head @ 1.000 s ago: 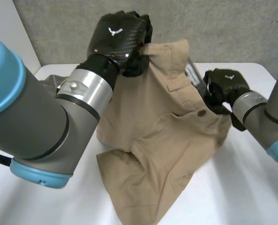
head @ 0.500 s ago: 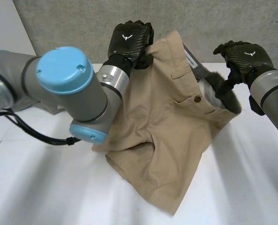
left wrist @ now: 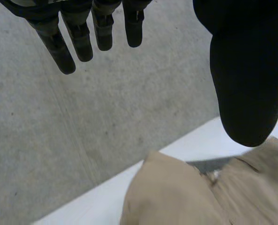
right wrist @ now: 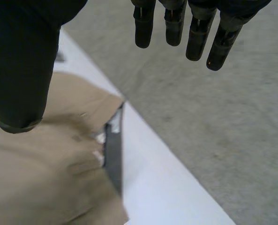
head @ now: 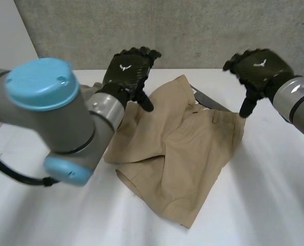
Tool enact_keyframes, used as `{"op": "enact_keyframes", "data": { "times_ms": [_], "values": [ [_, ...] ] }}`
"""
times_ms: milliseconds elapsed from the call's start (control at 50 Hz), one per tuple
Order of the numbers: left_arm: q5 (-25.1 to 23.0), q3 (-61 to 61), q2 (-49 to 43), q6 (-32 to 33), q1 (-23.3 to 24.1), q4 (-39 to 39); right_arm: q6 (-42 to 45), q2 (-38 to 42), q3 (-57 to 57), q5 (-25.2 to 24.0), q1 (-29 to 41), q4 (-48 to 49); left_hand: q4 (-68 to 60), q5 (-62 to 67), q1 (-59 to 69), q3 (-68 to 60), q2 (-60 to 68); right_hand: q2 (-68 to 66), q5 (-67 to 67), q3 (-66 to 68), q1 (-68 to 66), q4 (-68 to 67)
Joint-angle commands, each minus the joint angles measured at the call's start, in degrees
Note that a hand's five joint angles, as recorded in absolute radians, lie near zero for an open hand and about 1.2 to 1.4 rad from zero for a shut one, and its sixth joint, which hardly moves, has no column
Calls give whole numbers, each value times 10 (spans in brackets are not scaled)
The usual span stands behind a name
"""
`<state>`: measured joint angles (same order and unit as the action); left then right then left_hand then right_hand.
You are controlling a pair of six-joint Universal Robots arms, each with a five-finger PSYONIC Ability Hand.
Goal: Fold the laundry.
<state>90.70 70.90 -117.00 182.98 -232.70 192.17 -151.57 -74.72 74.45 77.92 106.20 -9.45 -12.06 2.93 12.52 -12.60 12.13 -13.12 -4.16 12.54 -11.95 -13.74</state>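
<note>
Both were open, fingers straight, gripping nothing. My left robot hand (head: 126,72) hung over the far-left edge of the tan shorts (head: 177,151), my right robot hand (head: 257,66) over their far-right corner. The shorts lay rumpled on the worktop (head: 275,200).

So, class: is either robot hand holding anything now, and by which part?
Nothing is held. The left robot hand and the right robot hand are both open above the tan shorts lying on the table.
</note>
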Motion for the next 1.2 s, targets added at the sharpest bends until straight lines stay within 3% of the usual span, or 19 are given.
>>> {"op": "enact_keyframes", "data": {
  "times_ms": [20,60,120,200,340,480,620,840,920,1020,1200],
  "values": [
    [3,129,74,21,-8,-30,74,17,6,-34,6,-65,-3,-5,-1,2,3,-10,1,16,-21,-4],
    [3,143,77,31,-21,-30,72,25,6,-33,7,-62,-5,-4,0,0,4,-10,0,16,-22,-4],
    [0,170,77,67,-88,-34,72,48,1,-32,6,-58,-14,5,9,-8,13,-10,0,16,-22,-4],
    [0,194,75,78,-106,-43,86,89,-8,-33,4,-48,-50,41,46,-45,49,-10,0,16,-22,-4],
    [3,237,86,70,-56,-47,214,139,-15,-62,-6,6,-104,96,100,-99,104,-25,-15,31,-37,-19],
    [5,261,89,15,51,-48,348,230,-56,-129,-54,20,-103,94,98,-97,102,-69,-58,75,-81,-63],
    [2,261,61,-17,100,-45,360,327,-134,-151,-69,29,-103,94,98,-97,102,-103,-92,108,-114,-96],
    [-2,222,-14,-12,149,-40,362,392,-195,-148,-76,60,-103,94,98,-97,102,-156,-146,162,-168,-150],
    [-1,205,-34,-11,165,-40,361,403,-211,-147,-77,60,-103,94,98,-97,102,-281,-270,286,-292,-274],
    [-2,190,-47,-10,176,-40,361,408,-218,-149,-82,59,-103,94,98,-97,102,-668,-657,673,-679,-661],
    [0,165,-74,-9,179,-40,355,404,-208,-145,-83,56,-150,141,145,-144,149,-669,-658,675,-680,-663]
  ]
}}
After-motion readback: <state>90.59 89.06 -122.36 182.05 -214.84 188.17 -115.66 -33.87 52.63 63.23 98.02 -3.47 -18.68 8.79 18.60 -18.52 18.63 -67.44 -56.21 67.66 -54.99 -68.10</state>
